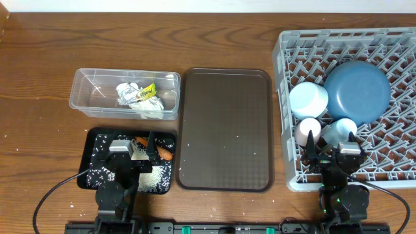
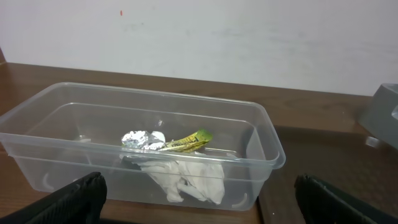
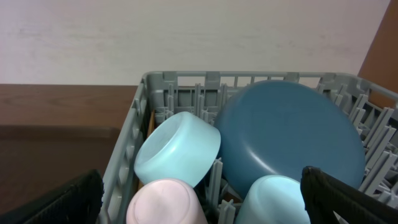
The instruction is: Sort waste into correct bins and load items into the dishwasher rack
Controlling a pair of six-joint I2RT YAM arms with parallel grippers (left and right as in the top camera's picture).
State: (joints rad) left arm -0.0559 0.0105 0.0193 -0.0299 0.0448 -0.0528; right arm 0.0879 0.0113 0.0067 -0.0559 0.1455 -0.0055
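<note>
Grey rack (image 1: 283,65) on the right looks loaded, and the clear tub (image 1: 84,75) on the left looks filled. Left gripper (image 1: 136,144) and right gripper (image 1: 330,148) gape empty, so hold both still.

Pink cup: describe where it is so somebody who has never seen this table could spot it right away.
Find the big grey dishwasher rack on the right side of the table. In its near-left corner, toward the robot, the pink cup sits just below the light-blue bowl in the overhead view. It is the only pink item; its neighbour on the right is a blue cup.
</note>
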